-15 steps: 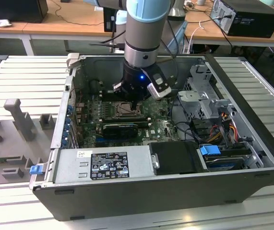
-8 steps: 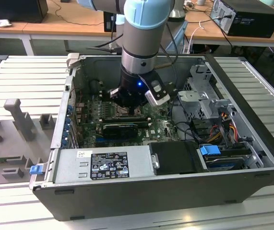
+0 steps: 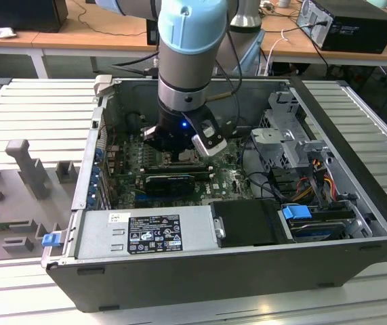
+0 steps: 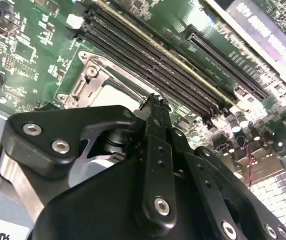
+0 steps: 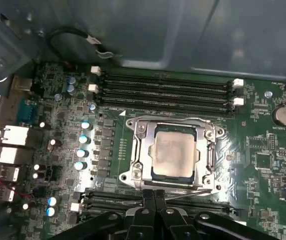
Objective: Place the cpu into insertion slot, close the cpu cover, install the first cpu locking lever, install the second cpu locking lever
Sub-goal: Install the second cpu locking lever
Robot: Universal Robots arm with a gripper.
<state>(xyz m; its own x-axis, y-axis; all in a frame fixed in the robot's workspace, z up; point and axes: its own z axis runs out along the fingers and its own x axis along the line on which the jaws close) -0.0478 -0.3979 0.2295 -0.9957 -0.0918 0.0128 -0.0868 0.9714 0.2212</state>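
The cpu (image 5: 173, 155), a silvery square chip, lies flat in the insertion slot, whose pin field is hidden beneath it. The cpu cover (image 5: 141, 150), a silver frame, lies down around the chip. A thin metal lever (image 5: 193, 191) runs along the socket's edge nearest my fingers. My gripper (image 5: 154, 196) is shut, its black fingertips pressed together just off that edge, with nothing visibly between them. In the second wrist view the gripper (image 4: 153, 102) reaches the corner of the cover (image 4: 87, 80) and chip (image 4: 115, 95). In the exterior view the gripper (image 3: 179, 150) is low over the green board.
Long black memory slots (image 5: 168, 92) run along the socket's far side, and more memory slots (image 5: 107, 197) flank my fingers. Capacitors (image 5: 82, 140) stand beside the socket. The case holds a power supply (image 3: 146, 233), a drive cage (image 3: 288, 135) and loose cables (image 3: 315, 183).
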